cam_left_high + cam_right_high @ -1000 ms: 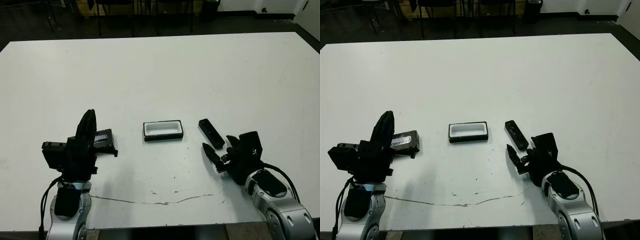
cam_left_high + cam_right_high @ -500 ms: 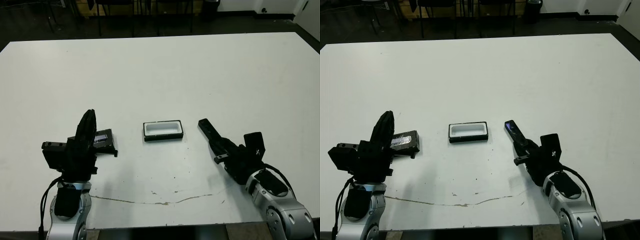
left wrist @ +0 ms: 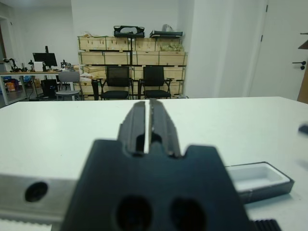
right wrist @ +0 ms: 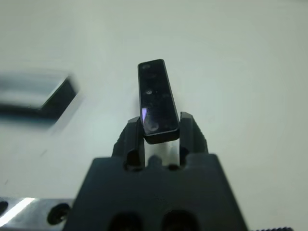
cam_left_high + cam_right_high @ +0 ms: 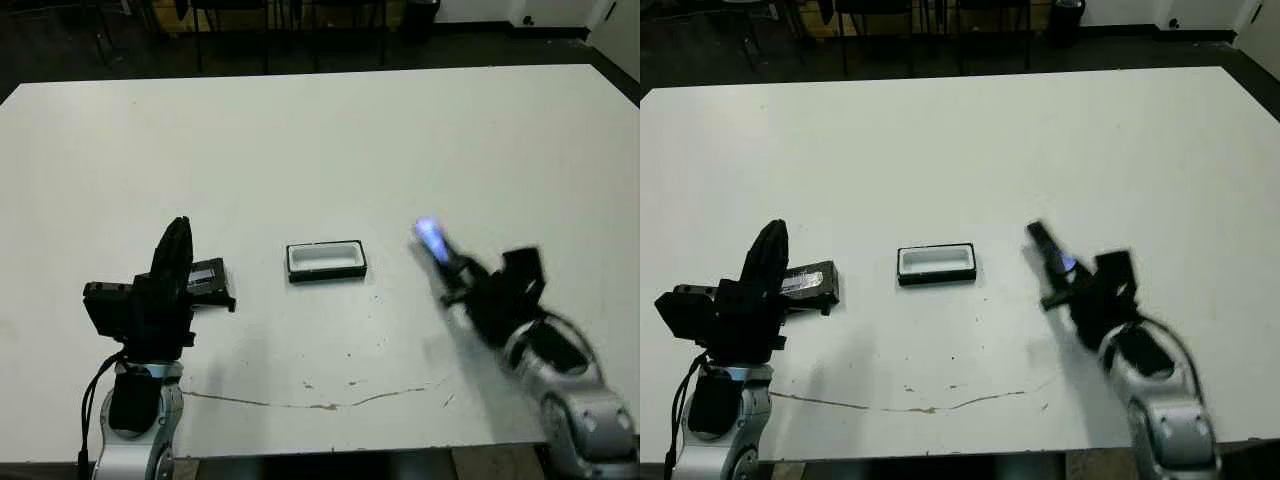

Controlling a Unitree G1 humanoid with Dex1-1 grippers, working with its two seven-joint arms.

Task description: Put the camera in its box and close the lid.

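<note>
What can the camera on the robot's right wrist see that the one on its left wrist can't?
Only the right wrist view shows the camera up close, pinched between the right gripper fingers. Only the left wrist view shows the left gripper, fingers nearly together with nothing between them, plus chairs and crates beyond the table. Both show the white table and the box, blurred in the right wrist view.

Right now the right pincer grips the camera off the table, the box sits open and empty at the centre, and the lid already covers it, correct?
Not quite. The lid is not on the box; in the right eye view it lies on the table by the left pincer, apart from the box. The rest holds: the right pincer grips the camera, and the box is open and empty.
</note>
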